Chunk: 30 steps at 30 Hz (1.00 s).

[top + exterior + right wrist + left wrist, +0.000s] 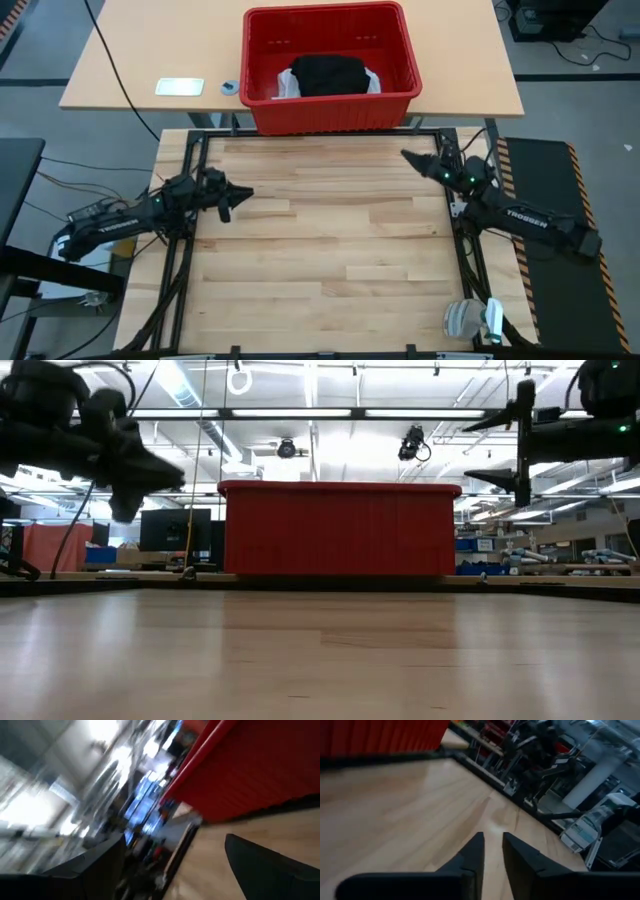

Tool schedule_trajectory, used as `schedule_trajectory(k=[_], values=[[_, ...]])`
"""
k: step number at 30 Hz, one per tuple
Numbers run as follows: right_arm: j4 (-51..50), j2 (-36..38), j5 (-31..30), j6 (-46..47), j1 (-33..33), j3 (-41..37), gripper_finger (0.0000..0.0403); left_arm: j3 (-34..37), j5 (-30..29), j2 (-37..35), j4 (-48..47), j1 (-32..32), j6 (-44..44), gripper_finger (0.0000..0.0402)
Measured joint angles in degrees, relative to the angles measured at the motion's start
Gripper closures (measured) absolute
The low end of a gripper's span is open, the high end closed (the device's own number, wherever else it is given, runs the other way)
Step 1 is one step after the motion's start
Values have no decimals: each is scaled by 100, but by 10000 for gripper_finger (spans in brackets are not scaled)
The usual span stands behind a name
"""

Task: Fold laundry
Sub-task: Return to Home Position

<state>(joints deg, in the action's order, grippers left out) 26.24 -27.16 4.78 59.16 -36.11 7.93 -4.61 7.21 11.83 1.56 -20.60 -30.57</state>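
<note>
Looking down, you see the laundry, a black garment (328, 75) over white cloth (287, 86), lying in the red crate (330, 112) beyond the wooden table (320, 260). Your left gripper (244, 196) hangs at the table's left edge, fingers nearly together and grasping nothing. Your right gripper (412, 160) hovers near the crate, spread wide and empty.

we see a pale wood table (330, 240), smooth with faint sheen; a ribbed red plastic crate (330, 110) at upper centre; soft matt black cloth (328, 75) inside.
</note>
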Motion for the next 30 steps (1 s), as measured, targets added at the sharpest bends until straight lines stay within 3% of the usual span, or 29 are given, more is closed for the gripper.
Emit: schedule_trajectory(k=[3, 8, 12, 18, 22, 25, 27, 30], values=[[277, 5, 54, -113, 270, -156, 57, 123, 43, -72, 6, 3, -267, 353], [1235, 171, -390, -187, 604, -758, 57, 128, -71, -81, -87, 7, -260, 396], [1212, 302, -800, -437, 801, -760, 57, 128, -291, -75, -526, 4, -300, 396], [993, 310, -861, -642, 966, -760, 57, 126, -451, -74, -858, 7, -386, 399], [962, 306, -349, -946, 985, -760, 57, 124, -499, -59, -873, 4, -382, 397], [957, 306, 236, -1722, 985, -760, 57, 124, -501, -61, -877, 4, -176, 394], [956, 306, 651, -2400, 985, -760, 57, 121, -501, -59, -887, 4, 279, 393], [962, 306, 1089, -3025, 985, -760, 57, 121, -503, -59, -897, 5, 1637, 393]])
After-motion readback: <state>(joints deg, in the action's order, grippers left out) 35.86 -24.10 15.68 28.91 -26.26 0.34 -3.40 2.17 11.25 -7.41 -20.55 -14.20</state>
